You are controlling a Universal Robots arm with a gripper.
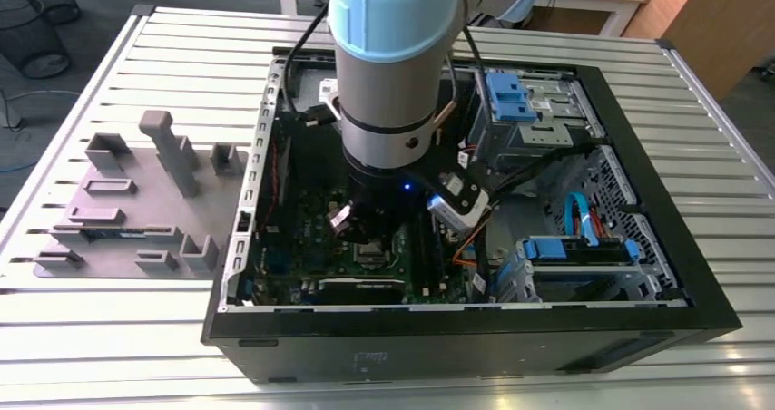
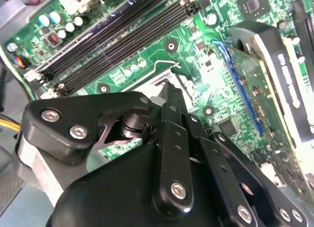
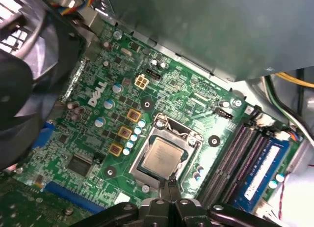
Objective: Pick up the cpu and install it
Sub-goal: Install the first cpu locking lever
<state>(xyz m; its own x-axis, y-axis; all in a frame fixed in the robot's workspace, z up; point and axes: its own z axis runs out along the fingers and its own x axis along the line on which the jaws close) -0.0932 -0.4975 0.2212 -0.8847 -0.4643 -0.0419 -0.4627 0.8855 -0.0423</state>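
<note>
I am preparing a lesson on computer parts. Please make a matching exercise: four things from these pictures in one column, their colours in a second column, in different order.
Things:
1. cpu
2. motherboard
3. gripper
4. drive latches

Colours:
A. black
B. blue
C. dull silver
D. green

Pairs: 1-C, 2-D, 3-A, 4-B

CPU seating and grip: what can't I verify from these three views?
- Exterior view: the socket area is visible, but too small and dark to judge the seating.
- First wrist view: the cpu lies in the socket frame; whether it is fully seated cannot be judged. The gripper is cut off by the frame edge.
- Second wrist view: the gripper's body covers most of the socket.
</note>
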